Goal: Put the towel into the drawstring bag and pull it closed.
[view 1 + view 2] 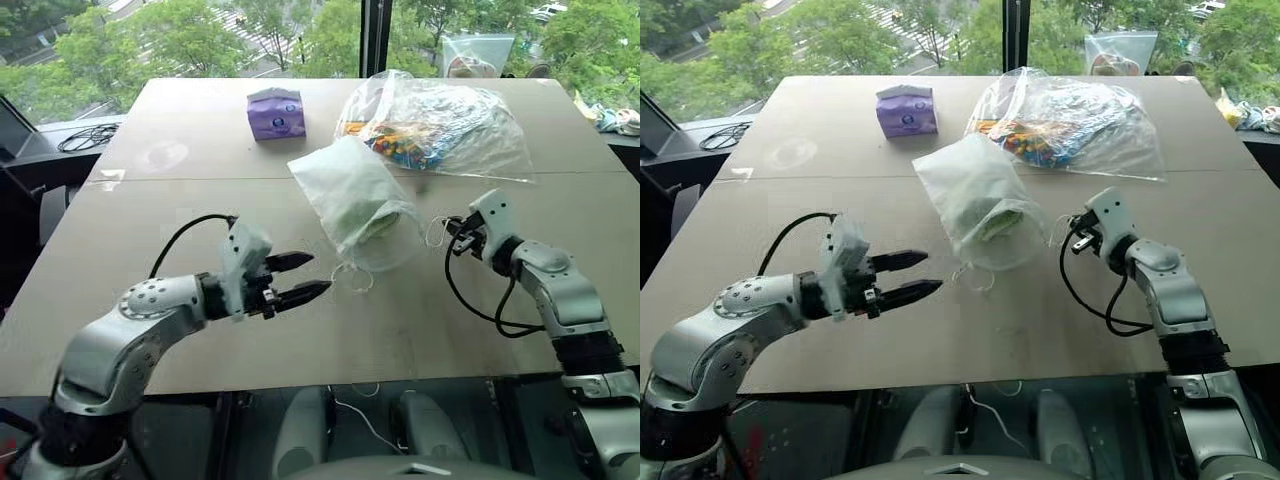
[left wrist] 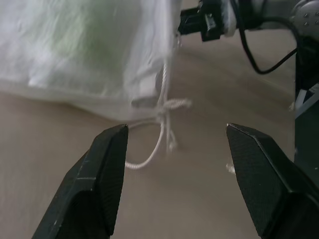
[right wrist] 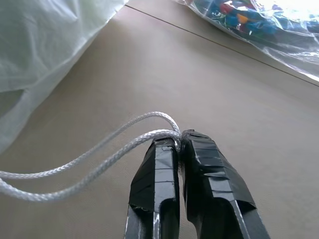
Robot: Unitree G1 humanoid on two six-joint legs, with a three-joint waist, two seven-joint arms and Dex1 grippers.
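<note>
The white drawstring bag (image 1: 345,190) lies in the middle of the table, mouth toward me. The light green towel (image 1: 377,222) shows faintly through its fabric, inside near the mouth. My right gripper (image 1: 453,236) is to the right of the bag, shut on a white cord loop (image 3: 104,157) that runs from the mouth. My left gripper (image 1: 318,273) hovers open just left of the mouth, holding nothing. The other knotted cord loop (image 2: 162,130) lies on the table in front of its fingertips.
A purple tissue pack (image 1: 276,112) stands at the back left. A clear plastic bag of colourful items (image 1: 445,125) lies behind the drawstring bag. Another small clear bag (image 1: 476,55) stands at the far edge. Black cables (image 1: 88,135) lie off the table's left.
</note>
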